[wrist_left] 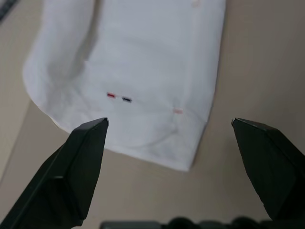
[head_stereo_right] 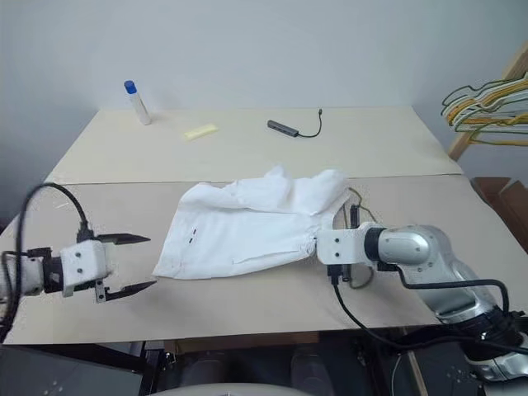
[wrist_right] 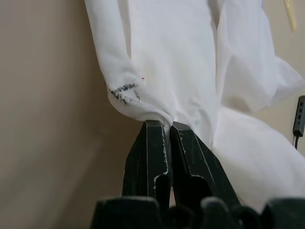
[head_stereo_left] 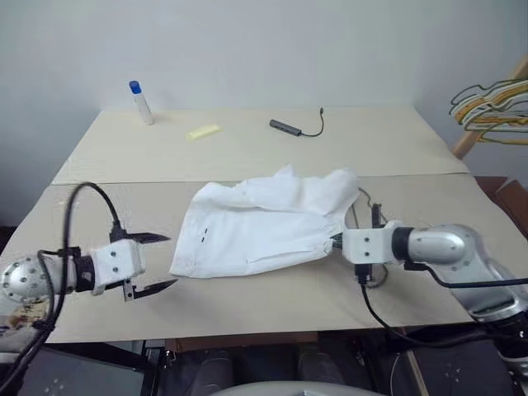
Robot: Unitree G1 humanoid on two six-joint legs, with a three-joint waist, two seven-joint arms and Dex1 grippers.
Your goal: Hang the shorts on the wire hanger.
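Observation:
The white shorts (head_stereo_left: 264,223) lie rumpled in the middle of the beige table (head_stereo_left: 247,153). Two tiny marks, one red and one dark, sit near the hem (wrist_left: 118,97) on their left side. My right gripper (head_stereo_left: 334,242) is shut on a fold of cloth at the shorts' right edge; in the right wrist view its fingers (wrist_right: 150,143) pinch the white fabric. A thin olive-grey wire, the wire hanger (head_stereo_left: 364,195), peeks out beside that edge, mostly hidden under the cloth and my right hand. My left gripper (head_stereo_left: 172,261) hangs open just left of the hem, touching nothing.
At the table's back stand a white bottle with a blue cap (head_stereo_left: 140,102), a yellow strip (head_stereo_left: 203,131) and a dark adapter with a cable (head_stereo_left: 289,126). A bunch of yellow, green and white hangers (head_stereo_left: 491,111) hangs off the far right, past the table edge.

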